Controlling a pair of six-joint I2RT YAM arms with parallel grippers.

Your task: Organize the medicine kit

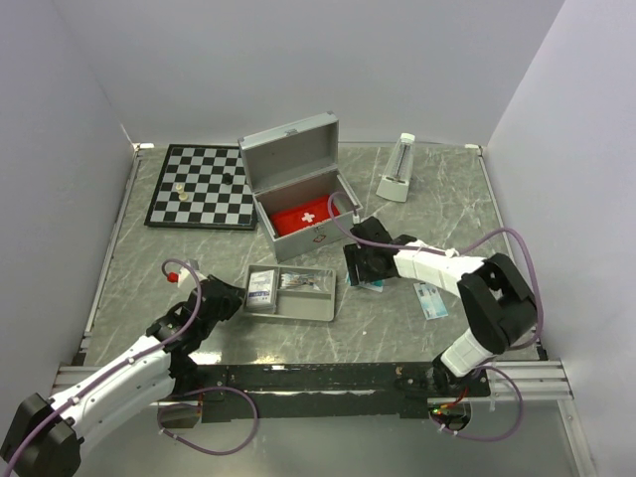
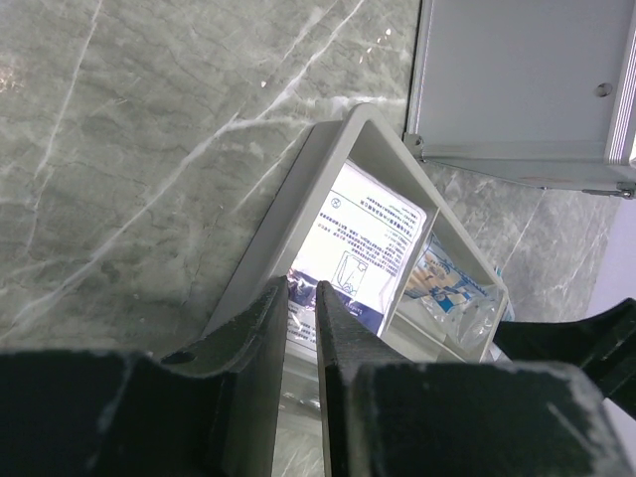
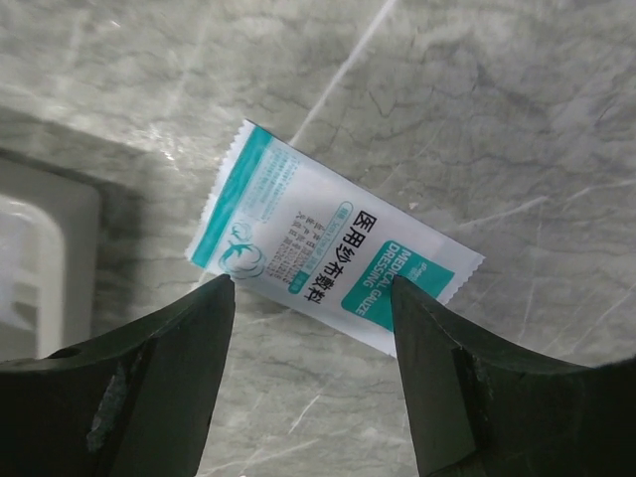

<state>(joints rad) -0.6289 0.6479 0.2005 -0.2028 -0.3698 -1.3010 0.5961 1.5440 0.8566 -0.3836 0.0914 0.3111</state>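
Note:
The medicine kit (image 1: 298, 184) is a silver case standing with its lid up and a red pouch (image 1: 303, 215) inside; one of its walls shows in the left wrist view (image 2: 517, 89). My right gripper (image 1: 363, 270) (image 3: 313, 288) is open just above the table. Its tips flank the near edge of a white and teal gauze packet (image 3: 328, 263) (image 1: 374, 286) without touching it. My left gripper (image 1: 233, 296) (image 2: 301, 298) hovers at the left end of the grey tray (image 1: 320, 310) (image 2: 298, 189). Its jaws are a narrow slit apart, with nothing seen pinched.
In the tray lie a white and blue packet (image 2: 368, 238) and a clear bag of supplies (image 2: 452, 283). Another packet (image 1: 431, 300) lies right of my right gripper. A chessboard (image 1: 204, 186) sits back left and a white metronome-like stand (image 1: 397, 171) back right. A red cable plug sits on my left arm's wrist.

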